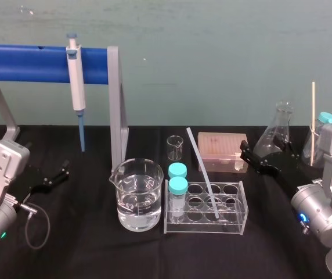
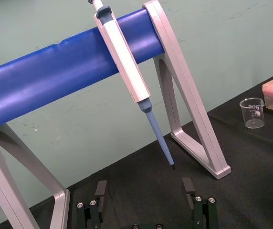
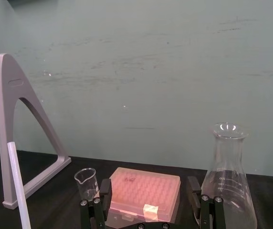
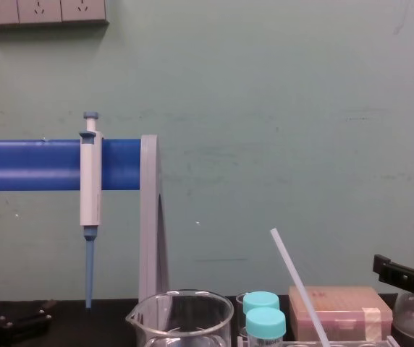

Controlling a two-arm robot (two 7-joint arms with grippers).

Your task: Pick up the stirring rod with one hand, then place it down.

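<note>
The stirring rod (image 1: 202, 171) leans tilted in the clear rack (image 1: 204, 228) toward the left. The right hand (image 1: 242, 156), jaws apart and empty, is beside the pink box (image 1: 221, 148); the left hand (image 1: 61, 172) likewise, near the left edge

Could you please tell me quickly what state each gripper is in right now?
Left gripper: open, holding nothing.
Right gripper: open, holding nothing.
</note>
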